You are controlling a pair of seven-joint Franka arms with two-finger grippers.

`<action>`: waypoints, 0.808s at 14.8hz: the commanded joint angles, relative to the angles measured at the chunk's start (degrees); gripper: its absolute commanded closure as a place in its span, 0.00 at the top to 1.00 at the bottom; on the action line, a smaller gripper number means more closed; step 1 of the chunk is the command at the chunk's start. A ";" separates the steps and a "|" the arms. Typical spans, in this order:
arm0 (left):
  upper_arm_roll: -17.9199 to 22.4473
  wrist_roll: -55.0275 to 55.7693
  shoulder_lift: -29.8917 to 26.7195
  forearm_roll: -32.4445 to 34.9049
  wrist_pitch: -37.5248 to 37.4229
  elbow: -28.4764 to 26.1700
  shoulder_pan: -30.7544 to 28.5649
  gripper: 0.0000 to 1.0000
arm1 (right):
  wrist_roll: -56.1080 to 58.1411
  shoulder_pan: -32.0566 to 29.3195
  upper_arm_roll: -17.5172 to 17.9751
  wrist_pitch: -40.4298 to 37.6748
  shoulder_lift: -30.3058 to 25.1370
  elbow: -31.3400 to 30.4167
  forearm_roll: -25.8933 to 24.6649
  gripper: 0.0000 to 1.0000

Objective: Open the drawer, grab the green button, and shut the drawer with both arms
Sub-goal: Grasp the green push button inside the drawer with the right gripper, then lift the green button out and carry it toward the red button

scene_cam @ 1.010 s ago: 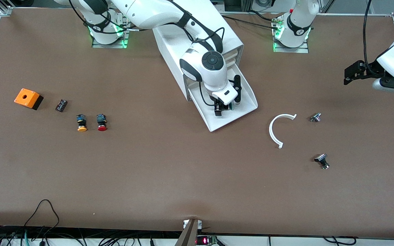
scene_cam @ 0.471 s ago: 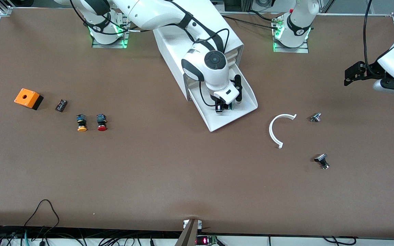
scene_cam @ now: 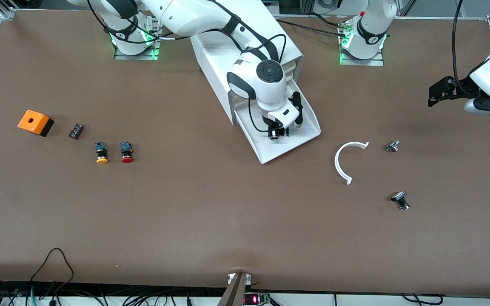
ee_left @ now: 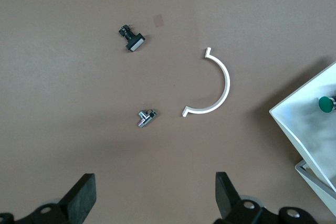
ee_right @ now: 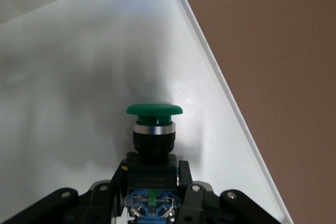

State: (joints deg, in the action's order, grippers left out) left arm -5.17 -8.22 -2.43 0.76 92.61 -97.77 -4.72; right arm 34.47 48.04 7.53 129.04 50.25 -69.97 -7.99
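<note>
The bottom drawer (scene_cam: pixel 270 154) of the white cabinet (scene_cam: pixel 217 55) stands pulled out. My right gripper (scene_cam: pixel 278 134) reaches down into it and is shut on the button (scene_cam: pixel 286 133). In the right wrist view the fingers (ee_right: pixel 185 178) clamp the button's black-and-blue body, and its green cap (ee_right: pixel 154 110) points away over the drawer floor (ee_right: pixel 79 77). My left gripper (scene_cam: pixel 436 91) hangs open and empty over the table at the left arm's end. The left wrist view shows its fingers (ee_left: pixel 81 198) wide apart over bare table, with the drawer corner (ee_left: pixel 310 124) and the green cap (ee_left: pixel 326 104) at the edge.
A white half-ring (scene_cam: pixel 347 161) and two small metal parts (scene_cam: pixel 392 145) (scene_cam: pixel 400 200) lie toward the left arm's end. Toward the right arm's end are a yellow button (scene_cam: pixel 101 153), a red button (scene_cam: pixel 126 153), a small black part (scene_cam: pixel 76 131) and an orange box (scene_cam: pixel 35 122).
The right gripper's fingers have closed onto the green button in the drawer, and its hand has shifted slightly. The left arm has stayed still.
</note>
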 commanded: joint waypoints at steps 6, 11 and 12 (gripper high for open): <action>0.07 0.13 1.03 -1.20 -1.37 1.97 -0.29 1.00 | -2.12 -1.80 -1.73 -6.51 -7.97 -0.08 -0.18 0.29; 0.07 0.13 1.03 -1.20 -1.29 1.97 -0.29 1.00 | -9.85 -3.74 -6.46 -5.91 -12.18 -6.48 -0.36 0.29; 0.07 0.13 1.03 -1.20 -1.37 1.97 -0.29 1.00 | -10.64 -3.91 -8.04 -5.73 -12.97 -8.24 -0.79 0.29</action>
State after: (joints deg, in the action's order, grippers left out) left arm -5.15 -8.22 -2.38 0.76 92.60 -97.73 -4.73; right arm 26.85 44.21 1.54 122.88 40.81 -72.59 -7.99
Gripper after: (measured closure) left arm 0.000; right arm 0.590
